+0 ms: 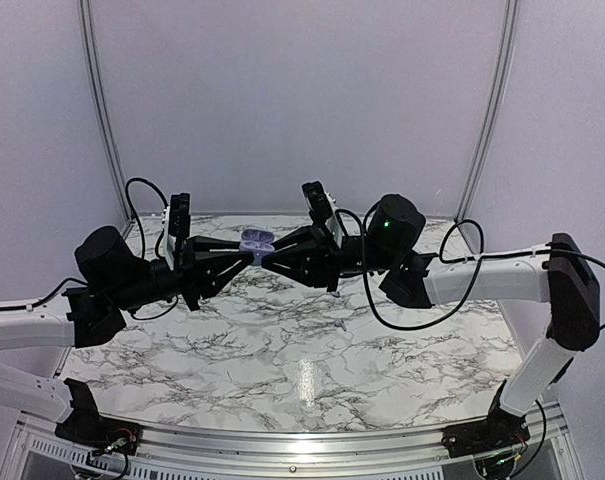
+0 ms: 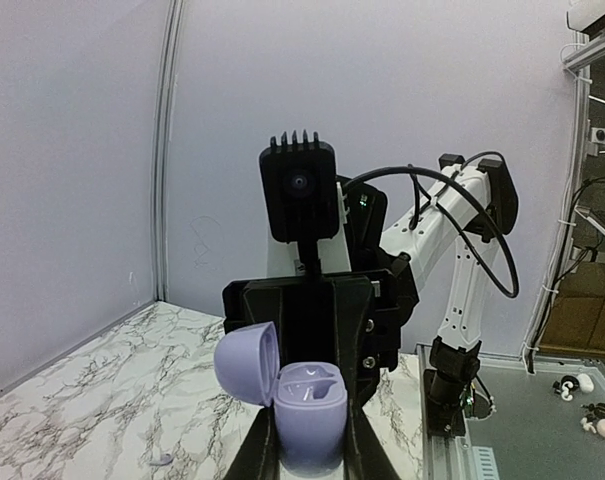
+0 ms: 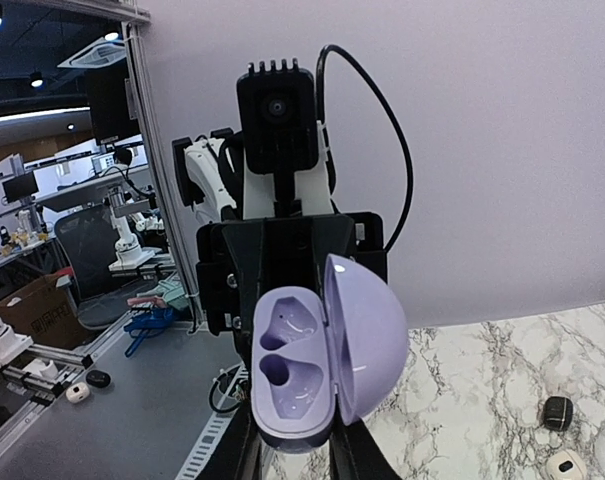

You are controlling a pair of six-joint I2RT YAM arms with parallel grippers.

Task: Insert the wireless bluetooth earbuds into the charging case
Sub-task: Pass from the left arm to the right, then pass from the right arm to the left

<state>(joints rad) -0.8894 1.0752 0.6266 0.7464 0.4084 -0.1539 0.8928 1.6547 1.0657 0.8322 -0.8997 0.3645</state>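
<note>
A pale lilac charging case (image 1: 254,240) hangs above the far middle of the table, between both arms' fingertips. Its lid (image 3: 367,340) is swung open, and both wells (image 3: 287,350) are empty. My left gripper (image 2: 310,455) is shut on the case body (image 2: 309,420). My right gripper (image 3: 300,462) comes from the other side, its fingers against the case's lower end. A lilac earbud (image 2: 160,460) lies on the marble, shown small in the top view (image 1: 340,325). A black rounded block and a white one (image 3: 565,464) lie further along the table.
The marble table (image 1: 282,370) is walled by pale panels at the back and sides. Both arms stretch across its far half and meet in the middle. Beyond the table's edge, a grey bench (image 2: 542,420) holds other small things.
</note>
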